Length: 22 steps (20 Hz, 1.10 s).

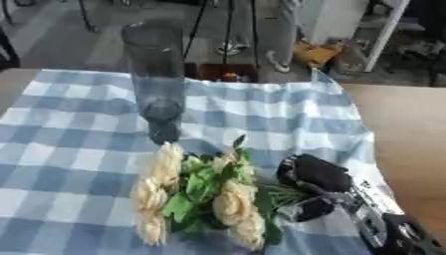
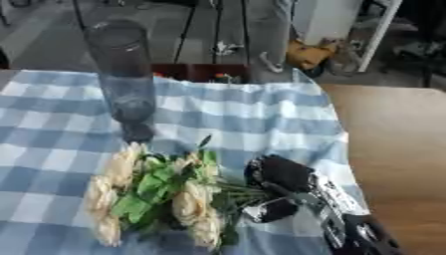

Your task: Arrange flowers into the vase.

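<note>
Right hand [image 1: 312,187]: coming in from the lower right, fingers curling round the green stems of the flowers [image 1: 202,194]. Left hand: not showing. Flowers: cream blooms and leaves lying on the checked cloth [image 1: 69,139], heads pointing left, just short of the vase. Vase [image 1: 155,79]: tall, clear, empty, standing upright on the tabletop [image 1: 405,134] beyond the bunch. Risk: blooms swinging into the narrow vase on the lift and tipping it, or stems sliding out of the hold

Left eye: from head, facing down, near.
Right eye: same, offset right.
Shared: vase [image 1: 155,74], flowers [image 1: 205,191], cloth [image 1: 69,149].
</note>
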Motion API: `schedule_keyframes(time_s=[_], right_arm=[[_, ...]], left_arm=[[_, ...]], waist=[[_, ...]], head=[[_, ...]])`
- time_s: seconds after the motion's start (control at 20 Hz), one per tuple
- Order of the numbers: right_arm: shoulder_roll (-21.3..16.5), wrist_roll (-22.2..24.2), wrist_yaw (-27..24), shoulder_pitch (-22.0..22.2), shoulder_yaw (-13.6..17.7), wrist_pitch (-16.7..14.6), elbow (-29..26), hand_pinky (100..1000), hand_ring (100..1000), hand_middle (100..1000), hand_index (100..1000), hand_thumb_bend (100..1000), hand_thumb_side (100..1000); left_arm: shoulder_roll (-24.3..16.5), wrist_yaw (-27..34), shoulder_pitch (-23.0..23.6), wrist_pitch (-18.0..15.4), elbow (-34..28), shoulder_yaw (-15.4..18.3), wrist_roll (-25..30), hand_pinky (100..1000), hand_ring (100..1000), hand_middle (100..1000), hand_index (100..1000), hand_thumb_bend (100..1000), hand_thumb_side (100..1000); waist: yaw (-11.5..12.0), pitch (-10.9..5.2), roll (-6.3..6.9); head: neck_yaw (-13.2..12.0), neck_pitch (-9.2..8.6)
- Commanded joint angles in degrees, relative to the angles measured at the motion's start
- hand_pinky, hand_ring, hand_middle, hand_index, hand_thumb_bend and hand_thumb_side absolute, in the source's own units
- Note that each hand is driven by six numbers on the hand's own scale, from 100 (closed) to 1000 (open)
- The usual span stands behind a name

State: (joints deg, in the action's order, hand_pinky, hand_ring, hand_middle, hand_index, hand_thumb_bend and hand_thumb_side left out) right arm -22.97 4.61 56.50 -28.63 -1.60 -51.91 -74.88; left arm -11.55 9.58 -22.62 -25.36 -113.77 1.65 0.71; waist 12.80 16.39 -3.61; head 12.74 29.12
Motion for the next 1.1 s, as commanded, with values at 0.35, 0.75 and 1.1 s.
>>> schedule_keyframes(time_s=[0.35,0.75,1.1], right_arm=[[-2.4,-0.7,-4.1,-2.3,1.1,-0.1,-1.0,100,100,100,126,100,931],[-2.8,-1.9,-8.6,-3.5,1.6,-0.1,-1.9,100,100,100,121,100,949],[-3.3,1.0,-13.4,-4.2,2.0,-0.1,-1.1,100,100,100,123,100,920]], left_arm=[[-0.5,-0.1,-0.3,0.3,-0.8,0.0,0.1,551,646,545,880,100,929],[-0.5,-0.1,-0.2,0.4,-0.8,0.0,0.1,550,646,544,879,100,926],[-0.4,-0.3,-0.1,0.6,-0.8,-0.1,0.3,549,645,541,878,100,926]], waist=[[-0.3,-1.36,0.34],[-0.4,-1.44,0.43],[-0.4,-1.43,0.38]], head=[[0.0,-0.45],[0.0,-0.58],[-0.3,-0.71]])
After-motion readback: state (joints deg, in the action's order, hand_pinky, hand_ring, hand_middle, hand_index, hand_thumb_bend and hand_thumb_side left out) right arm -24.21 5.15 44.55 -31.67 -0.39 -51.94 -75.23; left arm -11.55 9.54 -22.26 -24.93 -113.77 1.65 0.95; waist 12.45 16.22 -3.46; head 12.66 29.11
